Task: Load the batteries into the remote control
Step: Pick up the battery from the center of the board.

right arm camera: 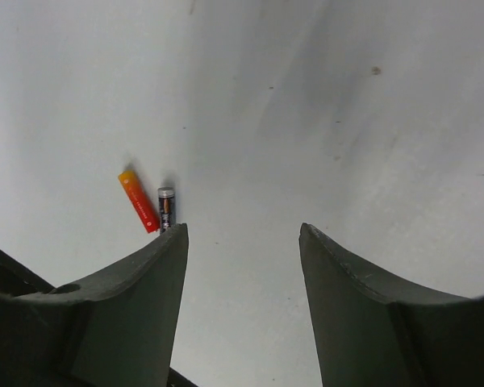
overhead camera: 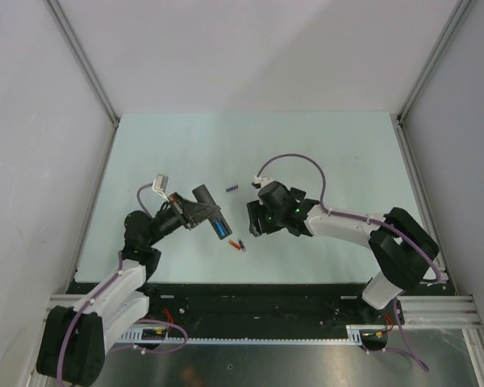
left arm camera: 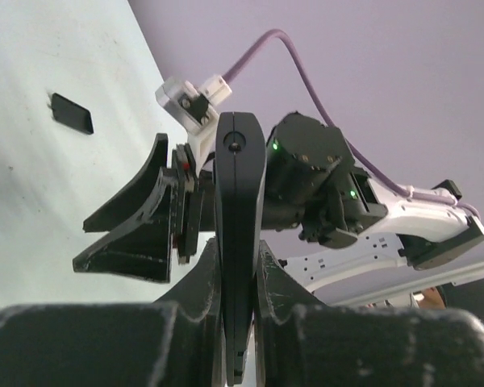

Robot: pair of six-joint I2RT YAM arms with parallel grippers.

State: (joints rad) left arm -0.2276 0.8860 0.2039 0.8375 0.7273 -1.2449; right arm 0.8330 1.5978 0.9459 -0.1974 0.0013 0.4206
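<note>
Closest to us, at the bottom of the left wrist view, the left gripper [left arm camera: 239, 274] is clenched tight on the remote control [left arm camera: 239, 185]. The remote stands on its thin edge between the fingers.

From above, the remote is a little left of the middle of the frame and looks lifted off the bench [overhead camera: 331, 153]. A blue battery [overhead camera: 219, 230] shows at its lower end. We think it is already in the back slot, but we cannot be sure.

A bit to the right and higher up, a small dark blue battery [overhead camera: 232, 188] lies on the bench. Below it, the red-orange battery [right arm camera: 139, 201] and a dark battery [right arm camera: 166, 208] lie side by side. They are at the lower left of the right wrist view, just beside one finger of the right gripper [right arm camera: 242, 242]. That gripper is wide open and holds nothing.

So we guess one battery is in. At least one more must be picked up and pushed in. The lid would go on last.
</note>
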